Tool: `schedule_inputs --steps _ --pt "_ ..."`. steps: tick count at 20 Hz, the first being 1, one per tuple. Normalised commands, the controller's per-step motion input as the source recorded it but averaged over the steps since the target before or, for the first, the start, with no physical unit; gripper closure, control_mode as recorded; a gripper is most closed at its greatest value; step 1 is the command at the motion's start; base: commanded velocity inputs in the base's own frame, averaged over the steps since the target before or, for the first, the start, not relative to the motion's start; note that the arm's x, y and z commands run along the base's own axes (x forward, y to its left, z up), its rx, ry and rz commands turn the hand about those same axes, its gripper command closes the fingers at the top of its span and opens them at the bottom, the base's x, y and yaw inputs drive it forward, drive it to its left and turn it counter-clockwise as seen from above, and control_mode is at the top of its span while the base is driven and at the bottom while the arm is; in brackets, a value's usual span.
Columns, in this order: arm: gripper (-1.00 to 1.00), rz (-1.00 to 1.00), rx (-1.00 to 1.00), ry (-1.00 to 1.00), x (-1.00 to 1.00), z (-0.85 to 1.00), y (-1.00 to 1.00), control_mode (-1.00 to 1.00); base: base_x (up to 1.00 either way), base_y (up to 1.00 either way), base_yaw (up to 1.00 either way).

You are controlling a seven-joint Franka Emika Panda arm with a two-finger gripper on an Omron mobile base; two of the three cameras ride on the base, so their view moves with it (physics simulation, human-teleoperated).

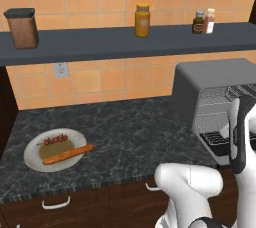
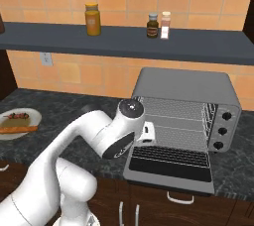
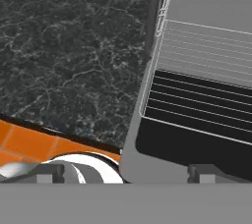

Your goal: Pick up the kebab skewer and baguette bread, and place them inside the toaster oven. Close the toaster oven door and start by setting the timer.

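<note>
The kebab skewer (image 1: 55, 139) and the baguette bread (image 1: 67, 154) lie on a white plate (image 1: 32, 162) at the counter's left; both also show in the right base view, skewer (image 2: 18, 116) and baguette (image 2: 17, 129). The toaster oven (image 2: 186, 88) stands at the right with its door (image 2: 168, 166) folded down flat and the wire rack (image 2: 173, 126) exposed. My gripper (image 3: 125, 174) hangs open above the door's left edge (image 3: 133, 139), holding nothing. Its fingertips (image 3: 49, 173) stand wide apart.
A dark shelf (image 1: 125, 42) above the counter carries a brown canister (image 1: 22, 28), a yellow jar (image 1: 142, 20) and small spice bottles (image 1: 204, 22). Three knobs (image 2: 222, 131) sit on the oven's right front. The dark stone counter (image 1: 130, 132) stretches between plate and oven.
</note>
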Motion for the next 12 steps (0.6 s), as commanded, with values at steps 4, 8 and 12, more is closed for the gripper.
schedule_inputs --steps 4,8,12 --pt "-1.00 0.00 -0.22 0.00 0.00 0.05 1.00 -1.00 0.00 0.00 0.00" --pt "-1.00 -0.03 -0.11 0.00 0.00 0.00 1.00 -1.00 0.00 0.00 0.00" --pt "-1.00 0.00 -0.10 0.00 0.01 0.00 1.00 -1.00 0.00 0.00 0.00"
